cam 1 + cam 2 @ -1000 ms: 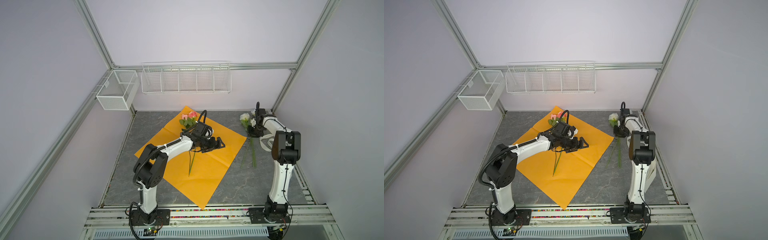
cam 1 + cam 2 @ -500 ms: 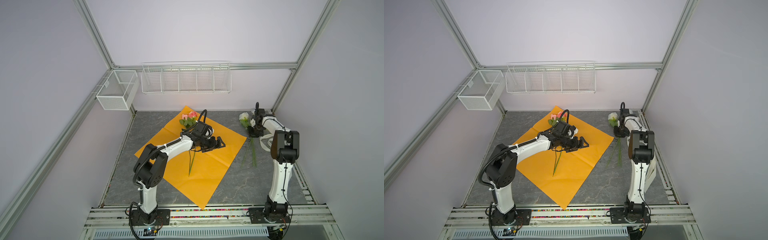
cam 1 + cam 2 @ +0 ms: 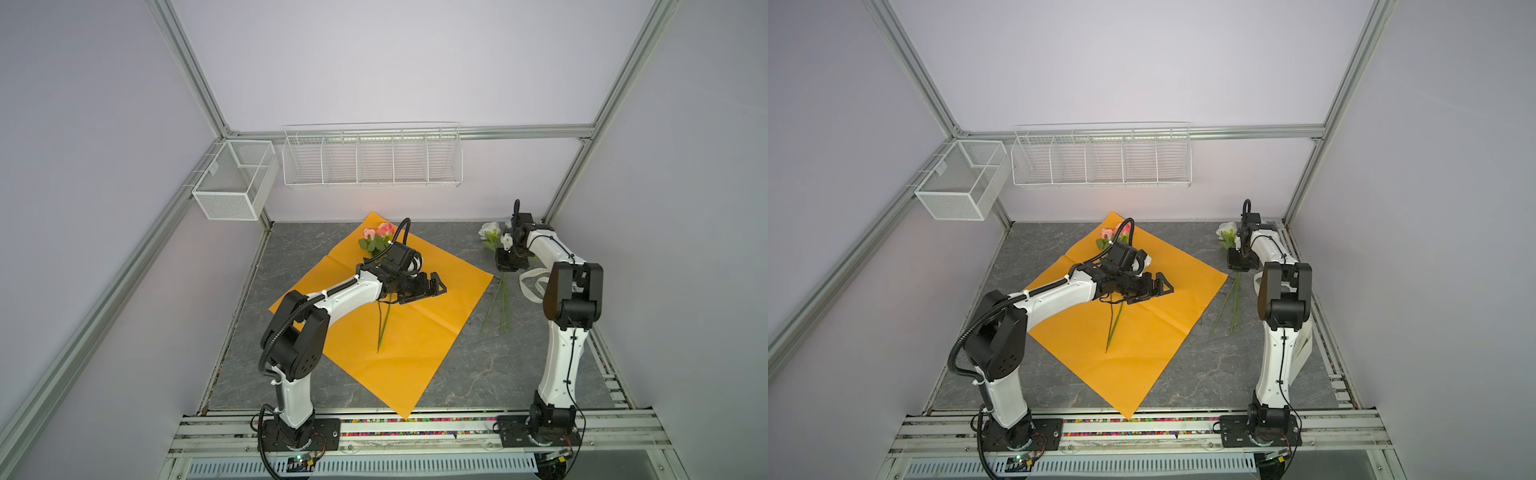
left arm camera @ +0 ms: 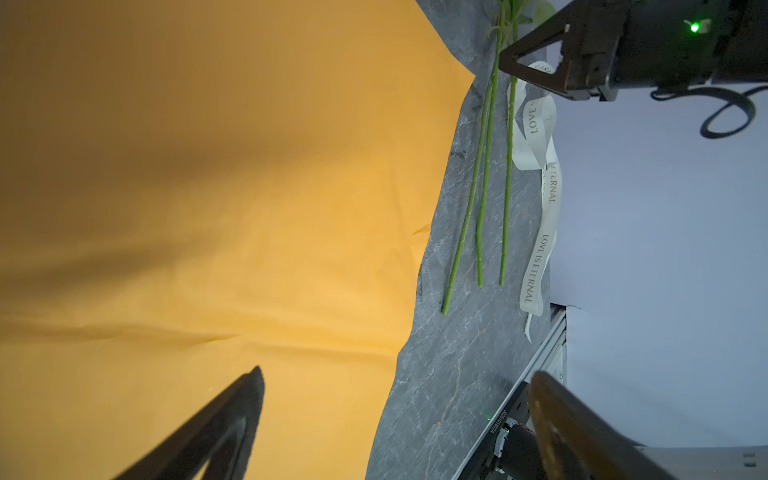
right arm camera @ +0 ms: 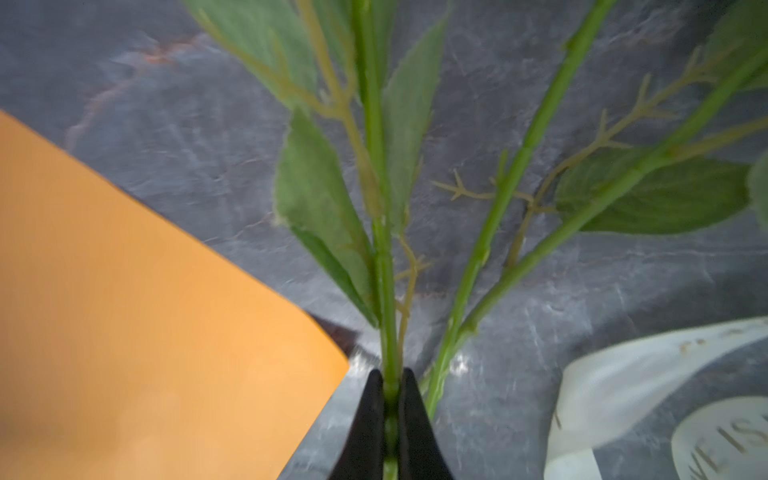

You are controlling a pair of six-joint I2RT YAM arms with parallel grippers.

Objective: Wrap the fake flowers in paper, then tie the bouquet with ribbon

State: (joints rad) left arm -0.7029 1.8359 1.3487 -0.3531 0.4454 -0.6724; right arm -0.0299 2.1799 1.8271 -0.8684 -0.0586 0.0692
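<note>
Currently the bouquet of fake flowers [image 3: 1226, 229] lies in two lots, well apart, on my worktop [image 3: 465, 374]. One lot is two pink roses [image 3: 379, 232] with a tuft of green leaves, sitting near the 12 o'clock corner of the orange paper sheet [image 3: 407, 357]. Their thin green stems run toward 6 o'clock across the sheet, passing under my left arm. The other lot lies off the sheet, at about 2 o'clock on the worktop. It has a white rose [image 3: 489, 230] at its 12 o'clock end; the rest of the heads I cannot make out behind my right arm. Its three long stems [image 4: 482, 195] run nearly parallel toward 6 o'clock, fanning slightly.

My right tool [image 5: 390, 376] is pressed together on one leafy stem [image 5: 381, 257] of that lot, pinching it just below its serrated leaves. The two neighbouring stems lie free just beside it. My left tool [image 4: 397, 371] is spread wide above the sheet's 3 o'clock side, with nothing between its fingers.

Just beside the loose stems, on their 3 o'clock side, a cream ribbon [image 4: 550, 199] lies in loose loops on the worktop. Its print reads "LOVE IS ETERNAL", repeated along its length and legible in the left wrist view. The right wrist view is too blurred for more than a few letters.

Further out, a white wire rack [image 3: 372, 166] hangs on the back wall at 12 o'clock, and a white mesh basket [image 3: 232, 183] at 10 o'clock.
</note>
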